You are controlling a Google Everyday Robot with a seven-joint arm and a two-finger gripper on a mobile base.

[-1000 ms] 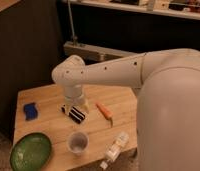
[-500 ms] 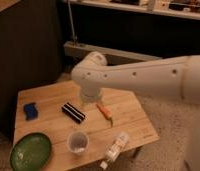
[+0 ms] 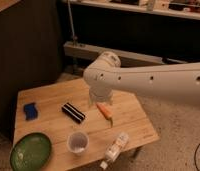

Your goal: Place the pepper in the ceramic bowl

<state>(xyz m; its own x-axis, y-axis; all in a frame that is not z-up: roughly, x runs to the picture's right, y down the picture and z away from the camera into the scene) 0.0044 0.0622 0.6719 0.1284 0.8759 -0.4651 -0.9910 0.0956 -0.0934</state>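
The pepper (image 3: 105, 111) is small, slender and orange-red. It lies on the wooden table (image 3: 48, 95) right of centre. The ceramic bowl (image 3: 30, 151) is a shallow dark green dish at the table's front left corner. My gripper (image 3: 99, 100) hangs from the white arm (image 3: 143, 80), well above the pepper's far end. The arm's bulk hides only the top of the gripper.
A black-and-white striped bar (image 3: 73, 112) lies left of the pepper. A translucent white cup (image 3: 77, 142) stands in front, right of the bowl. A blue sponge (image 3: 30, 110) sits at the left. A small white bottle (image 3: 115, 149) lies at the front right edge.
The arm has swung right, from above the striped bar to above the pepper. The objects on the table have not moved.
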